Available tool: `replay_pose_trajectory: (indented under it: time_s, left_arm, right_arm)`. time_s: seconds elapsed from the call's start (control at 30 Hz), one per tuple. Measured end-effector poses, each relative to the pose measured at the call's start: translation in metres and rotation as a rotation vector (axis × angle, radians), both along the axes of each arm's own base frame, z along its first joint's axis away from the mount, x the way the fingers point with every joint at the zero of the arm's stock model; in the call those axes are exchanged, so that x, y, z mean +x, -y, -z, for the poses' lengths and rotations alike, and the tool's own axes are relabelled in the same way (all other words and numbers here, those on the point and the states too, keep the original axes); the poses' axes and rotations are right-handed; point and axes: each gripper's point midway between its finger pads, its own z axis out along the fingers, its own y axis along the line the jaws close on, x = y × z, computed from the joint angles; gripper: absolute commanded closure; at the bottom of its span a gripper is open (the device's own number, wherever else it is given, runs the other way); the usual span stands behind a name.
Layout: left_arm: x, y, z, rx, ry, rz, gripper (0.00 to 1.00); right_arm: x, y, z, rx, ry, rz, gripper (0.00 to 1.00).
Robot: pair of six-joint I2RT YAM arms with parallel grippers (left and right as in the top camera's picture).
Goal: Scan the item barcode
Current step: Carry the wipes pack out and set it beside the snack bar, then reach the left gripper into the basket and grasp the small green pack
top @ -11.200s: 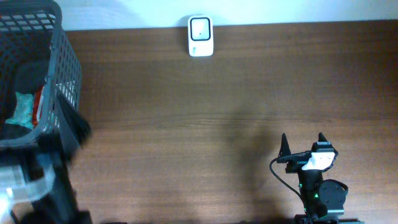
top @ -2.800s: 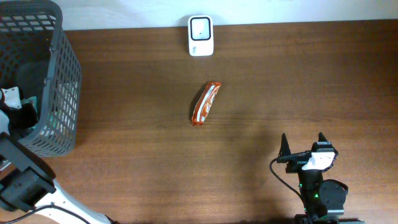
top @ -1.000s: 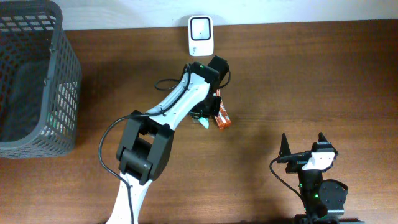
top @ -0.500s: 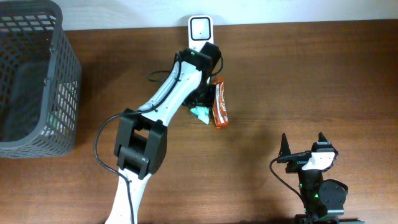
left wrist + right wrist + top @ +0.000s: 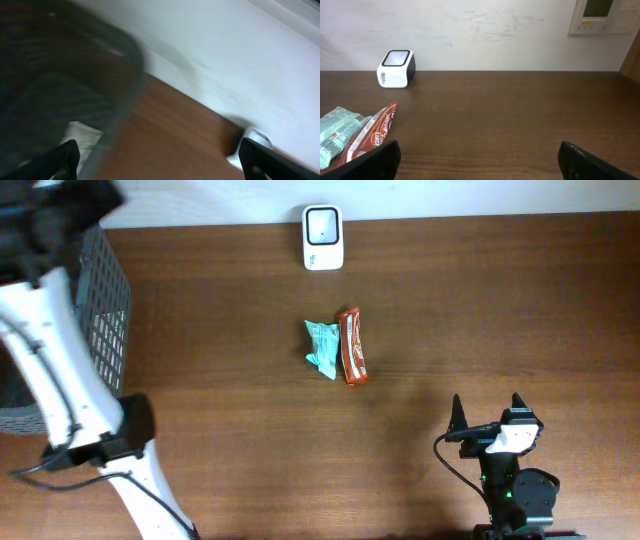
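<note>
- The red snack bar [image 5: 350, 346] is lying on the worktop [image 5: 520, 300], on the near side of the scanner [image 5: 322, 238] and a little to its right. Its long axis is pointing almost toward the scanner.
- The teal packet [image 5: 321, 346] is lying just beside the bar, on its left, and the two seem to be touching.
- The left gripper [image 5: 160, 145] is hanging far to the left of the scanner, by the basket [image 5: 105, 310]. Its jaws are standing wide apart with nothing between them.
- The right gripper [image 5: 487, 408] is resting well to the near right of the scanner, also wide open and empty.
- I am judging the right arm to be the nearer one; from it, both items are lying forward and to the left.
</note>
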Motion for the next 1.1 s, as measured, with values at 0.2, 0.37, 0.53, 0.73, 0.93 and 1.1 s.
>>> replay_pose_trajectory:
  time_s: [0.2,0.37,0.53,0.73,0.93,1.1]
  left_arm:
    - [-0.077,-0.151,0.016,-0.032,-0.082,-0.377,0.02]
    - [-0.13,-0.206,0.066,-0.108,-0.281,-0.557,0.05]
    - [-0.134,-0.211,0.147,-0.201,-0.522,-0.618,0.28]
    - [-0.12,-0.195,0.213,-0.237,-0.661,-0.588,0.32]
    - [-0.088,-0.162,0.259,-0.246,-0.684,-0.565,0.36]
    - [-0.1,-0.159,0.309,-0.282,-0.745,-0.612,0.41]
  right_arm:
    - [0.0,0.0,0.0,0.0,0.0,0.0,0.01]
    - [0.0,0.0,0.0,0.0,0.0,0.0,0.01]
    - [0.0,0.0,0.0,0.0,0.0,0.0,0.01]
    - [0.0,0.0,0.0,0.0,0.0,0.0,0.01]
    - [0.0,0.0,0.0,0.0,0.0,0.0,0.01]
    - [0.0,0.0,0.0,0.0,0.0,0.0,0.01]
